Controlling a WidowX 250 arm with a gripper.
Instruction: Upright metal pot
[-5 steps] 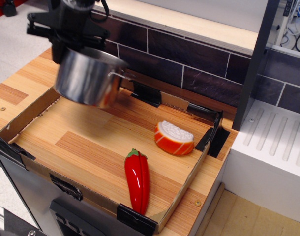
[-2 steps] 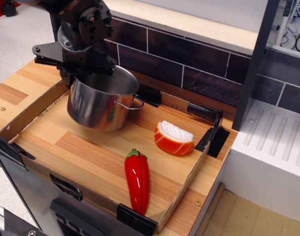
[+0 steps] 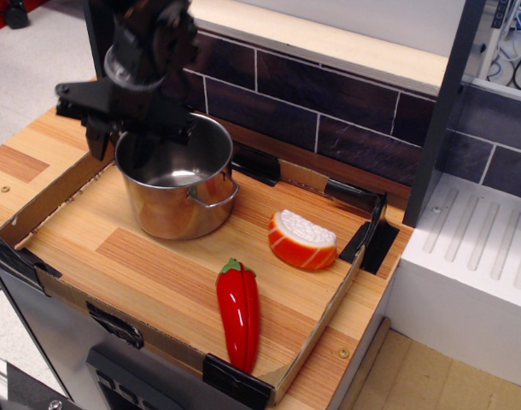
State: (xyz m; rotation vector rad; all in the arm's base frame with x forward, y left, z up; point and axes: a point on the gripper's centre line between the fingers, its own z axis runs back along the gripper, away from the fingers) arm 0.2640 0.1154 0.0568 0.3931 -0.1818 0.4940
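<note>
The metal pot [image 3: 179,205] stands upright, mouth up, at the back left of the cardboard-walled tray [image 3: 47,203]. It is shiny steel with a wire loop handle [image 3: 216,198] on its right side. My black gripper [image 3: 124,147] hangs over the pot's back-left rim. Its left finger [image 3: 96,141] sits outside the pot wall with a gap showing, and the other finger reaches down inside the pot. The jaws look spread and are not pinching the rim.
A red toy chili pepper [image 3: 239,312] lies near the tray's front edge. A salmon sushi piece [image 3: 301,241] sits right of the pot. A dark tiled wall [image 3: 329,102] runs behind, with a dark post [image 3: 444,102] and a white rack [image 3: 474,256] at the right.
The pot was held tilted in the air, then lowered and turned upright onto the tray. The gripper's fingers have spread off the rim.
</note>
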